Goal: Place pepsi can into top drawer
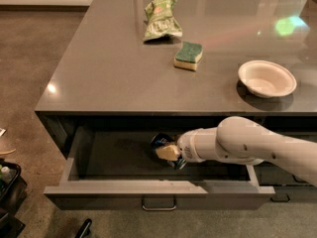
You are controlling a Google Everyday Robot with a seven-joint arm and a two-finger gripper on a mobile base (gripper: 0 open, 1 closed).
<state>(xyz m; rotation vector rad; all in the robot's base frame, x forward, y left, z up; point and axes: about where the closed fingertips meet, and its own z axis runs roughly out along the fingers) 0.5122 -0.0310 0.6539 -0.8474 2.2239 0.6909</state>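
Observation:
The top drawer (124,188) is pulled open under the grey counter, with a small metal bar handle on its flat front. My gripper (167,152) reaches into it from the right on a white arm. It is opening around the blue pepsi can (161,142), which lies tilted inside the drawer, near its back. Both the can's ends show past the fingers. I cannot tell whether the can touches the drawer floor.
On the counter (109,78) lie a green chip bag (160,18), a green and yellow sponge (188,55) and a white bowl (267,78). Dark objects stand on the floor at the lower left (9,192). Another drawer handle (280,199) shows at the lower right.

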